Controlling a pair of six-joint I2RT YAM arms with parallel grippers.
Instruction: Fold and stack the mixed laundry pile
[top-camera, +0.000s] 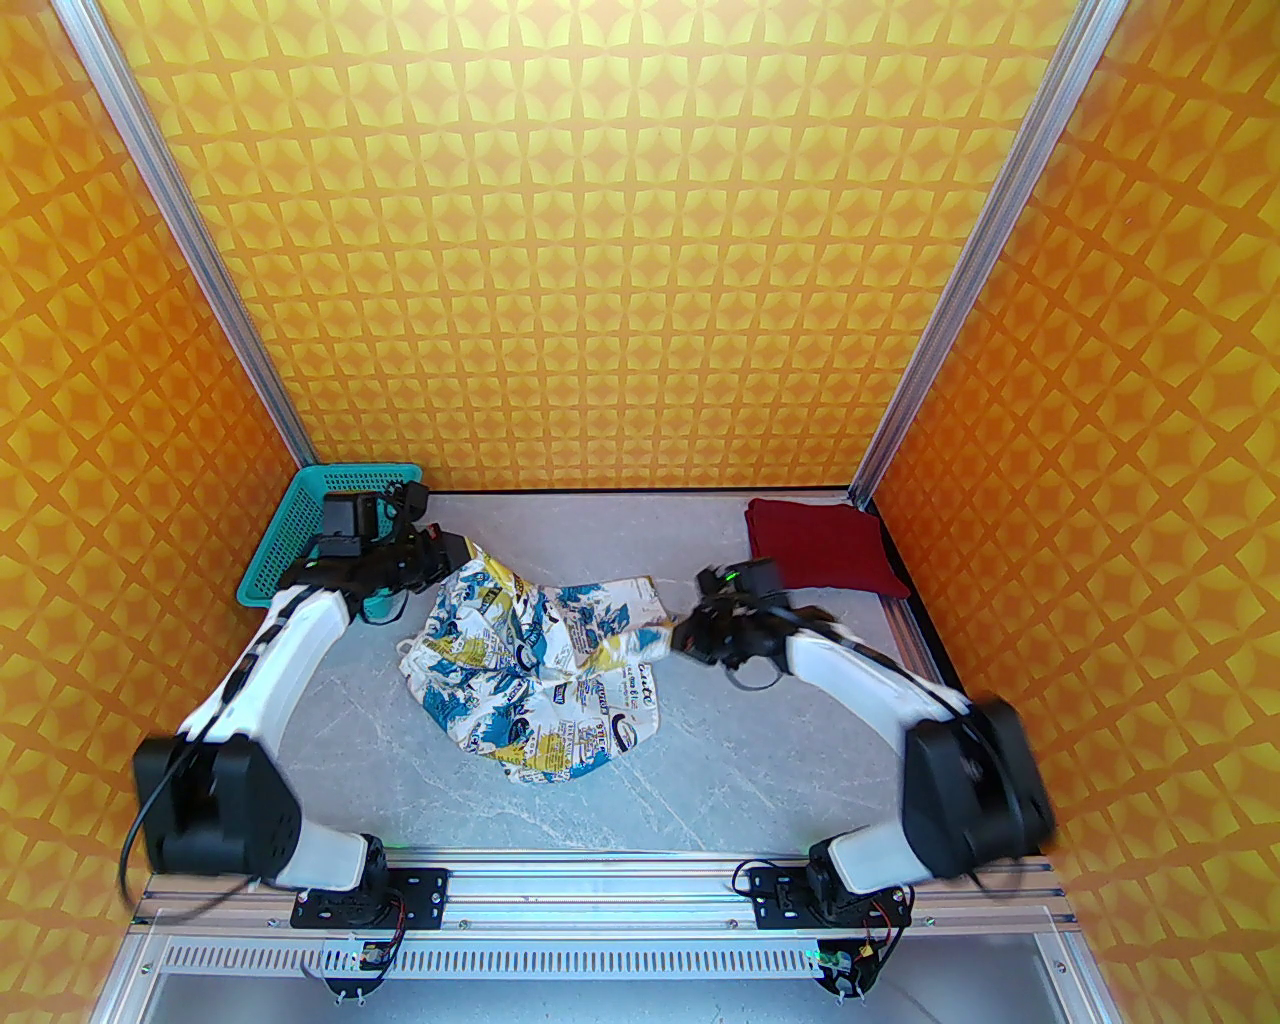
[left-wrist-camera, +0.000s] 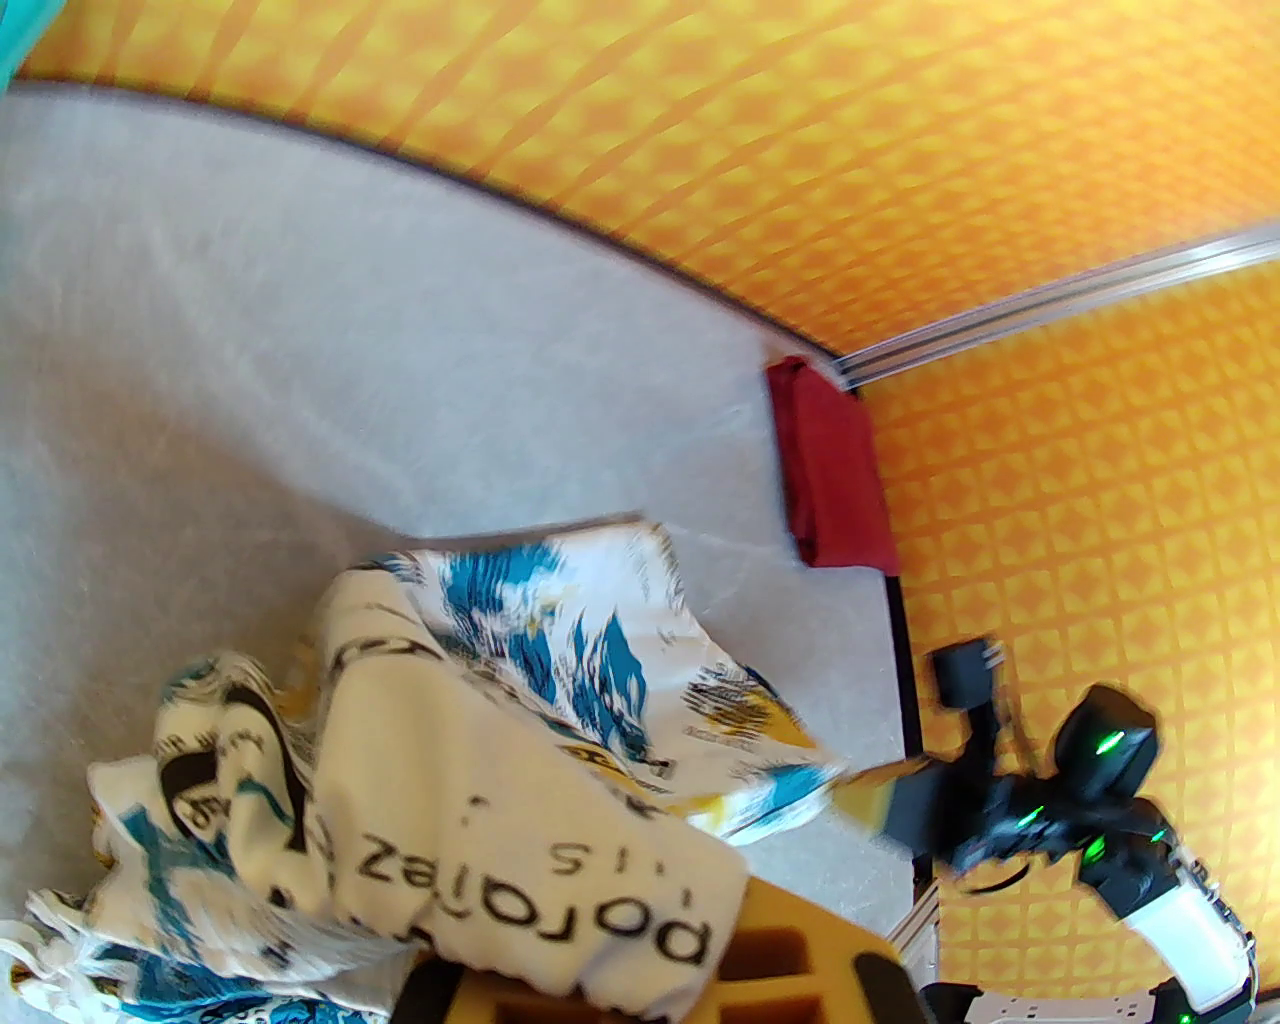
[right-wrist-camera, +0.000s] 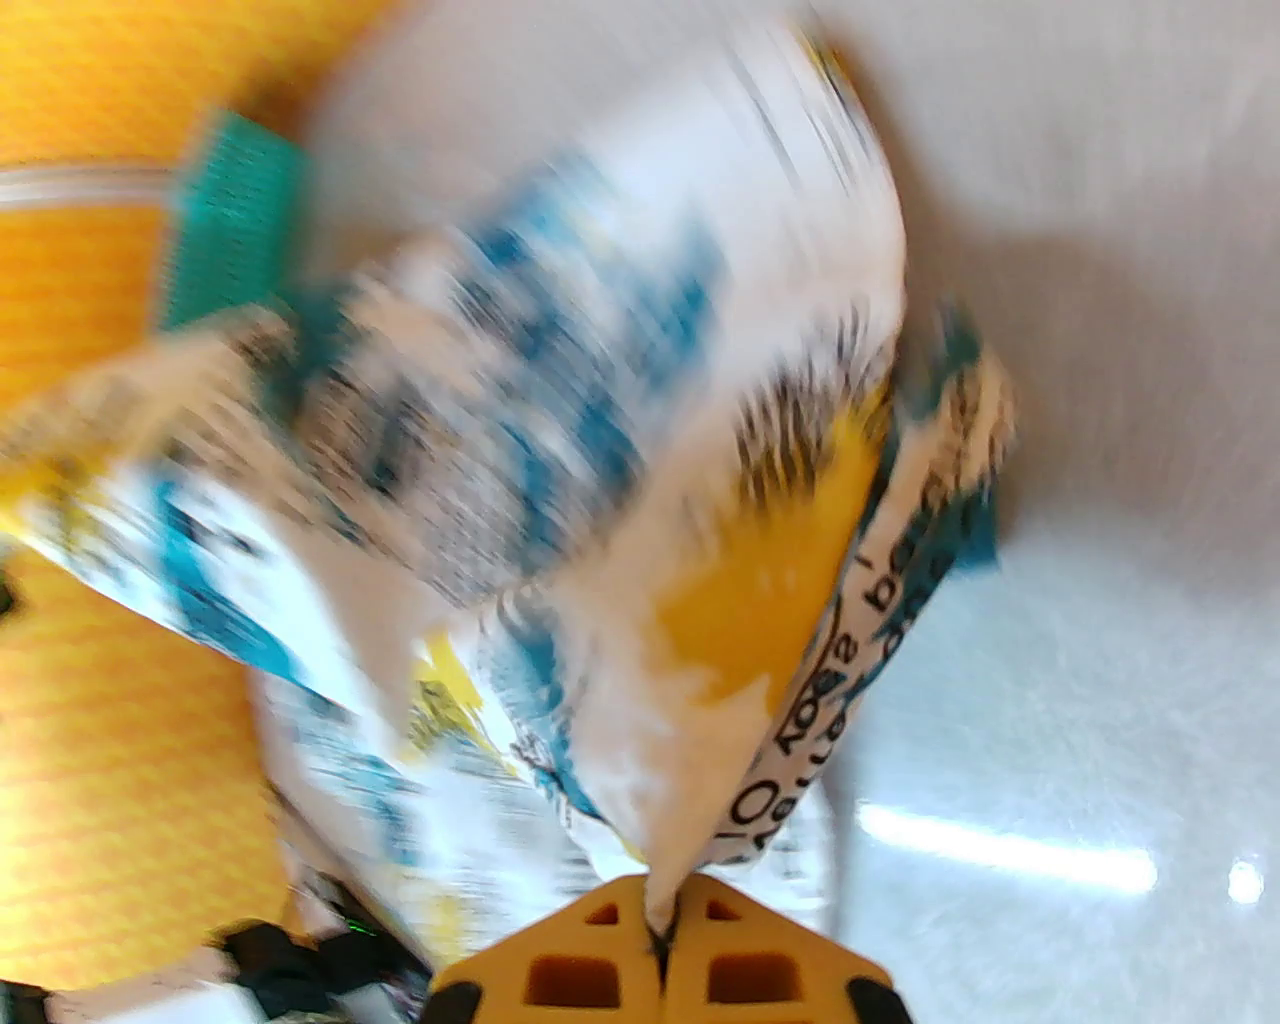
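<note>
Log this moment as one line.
left tool: shut on printed shirt | right tool: shut on printed shirt | red shirt: folded, far-right corner

The tabletop (top-camera: 760, 740) looks smooth, stone-patterned, faintly glossy. On it the printed white garment (top-camera: 540, 660) is soft, creased, matt cloth; the dark red T-shirt (top-camera: 825, 548) at the far right corner is matt cloth too. The basket (top-camera: 285, 530) at the far left corner is perforated teal plastic. The right gripper (right-wrist-camera: 658, 915) has matt yellow plastic fingers (right-wrist-camera: 560, 975).

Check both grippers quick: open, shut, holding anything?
Left gripper: shut, gripping the far-left corner of the printed white shirt.
Right gripper: shut, pinching the same shirt's right edge.
</note>
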